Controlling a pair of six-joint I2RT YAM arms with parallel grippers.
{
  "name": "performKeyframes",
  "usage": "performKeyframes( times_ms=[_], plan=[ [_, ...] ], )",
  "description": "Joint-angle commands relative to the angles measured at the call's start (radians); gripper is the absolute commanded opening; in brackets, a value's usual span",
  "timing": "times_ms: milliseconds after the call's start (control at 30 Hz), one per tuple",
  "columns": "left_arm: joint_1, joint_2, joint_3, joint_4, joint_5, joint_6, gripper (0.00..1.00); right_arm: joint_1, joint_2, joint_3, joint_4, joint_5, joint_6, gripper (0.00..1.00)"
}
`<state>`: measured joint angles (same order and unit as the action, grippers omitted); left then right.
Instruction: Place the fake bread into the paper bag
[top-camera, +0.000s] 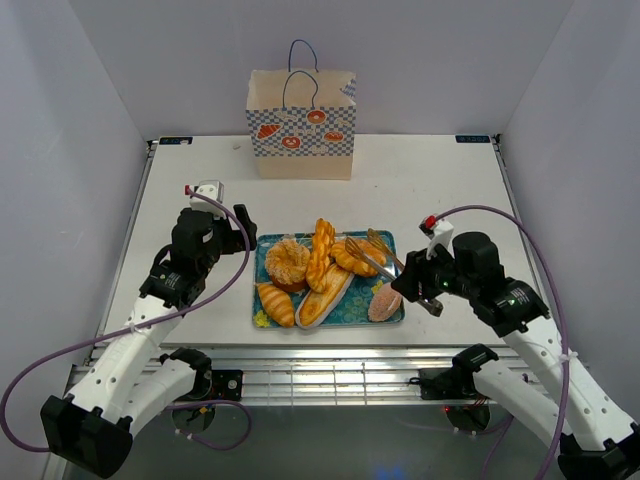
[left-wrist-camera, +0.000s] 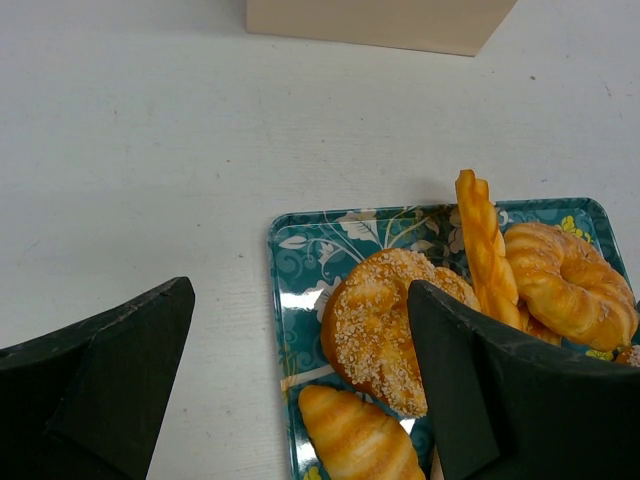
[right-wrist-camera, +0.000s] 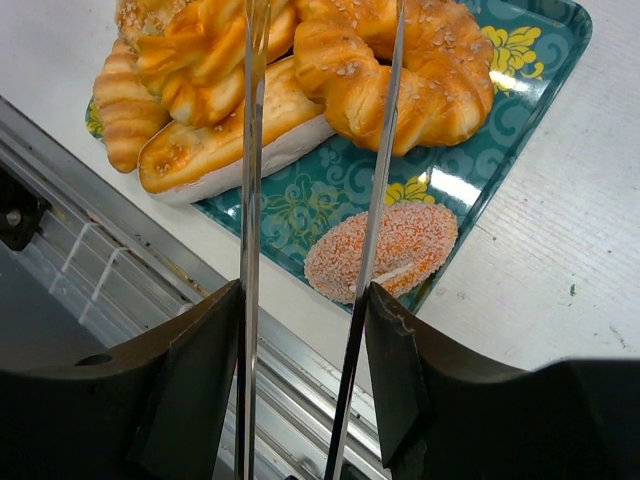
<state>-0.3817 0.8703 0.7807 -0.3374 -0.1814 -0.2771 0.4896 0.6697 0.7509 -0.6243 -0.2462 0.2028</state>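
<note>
The paper bag (top-camera: 300, 125) stands upright and open at the table's far middle; its base also shows in the left wrist view (left-wrist-camera: 380, 20). The fake bread lies on a teal tray (top-camera: 395, 318): seeded round bun (top-camera: 287, 262), twisted loaf (top-camera: 321, 250), croissant (top-camera: 275, 303), baguette (top-camera: 325, 295), ring-shaped bun (top-camera: 358, 256), pink-topped bun (top-camera: 385, 302). My right gripper (right-wrist-camera: 305, 300) grips metal tongs (right-wrist-camera: 250, 150), whose open arms reach over the ring-shaped bun (right-wrist-camera: 420, 70), holding no bread. My left gripper (left-wrist-camera: 300, 290) is open and empty above the bare tabletop, just left of the tray and the seeded bun (left-wrist-camera: 385, 320).
The tray sits near the table's front edge, with the metal frame rail (top-camera: 330, 365) just below it. White walls enclose the table at the left, right and back. Bare white tabletop (top-camera: 420, 190) lies between tray and bag.
</note>
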Motion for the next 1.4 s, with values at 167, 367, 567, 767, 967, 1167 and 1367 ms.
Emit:
performKeyframes(
  times_ms=[167, 367, 567, 767, 967, 1167, 1367],
  plan=[
    [-0.003, 0.002, 0.040, -0.002, 0.017, 0.006, 0.98, 0.205, 0.086, 0.085, 0.018, 0.217, -0.059, 0.56],
    [-0.003, 0.004, 0.040, -0.005, 0.014, 0.007, 0.98, 0.328, 0.171, 0.133, -0.006, 0.395, -0.066, 0.58],
    [-0.003, 0.007, 0.042, -0.006, 0.028, 0.007, 0.98, 0.394, 0.234, 0.137, 0.011, 0.450, -0.080, 0.58],
    [-0.003, 0.006, 0.040, -0.005, 0.028, 0.007, 0.98, 0.402, 0.287, 0.113, 0.037, 0.473, -0.079, 0.60],
    [-0.003, 0.004, 0.042, -0.006, 0.030, 0.007, 0.98, 0.400, 0.317, 0.087, 0.040, 0.530, -0.051, 0.54],
    [-0.003, 0.002, 0.042, -0.005, 0.030, 0.007, 0.98, 0.402, 0.309, 0.087, 0.040, 0.510, -0.039, 0.35],
    [-0.003, 0.004, 0.040, -0.005, 0.030, 0.007, 0.98, 0.402, 0.243, 0.166, -0.011, 0.504, -0.051, 0.12]
  ],
)
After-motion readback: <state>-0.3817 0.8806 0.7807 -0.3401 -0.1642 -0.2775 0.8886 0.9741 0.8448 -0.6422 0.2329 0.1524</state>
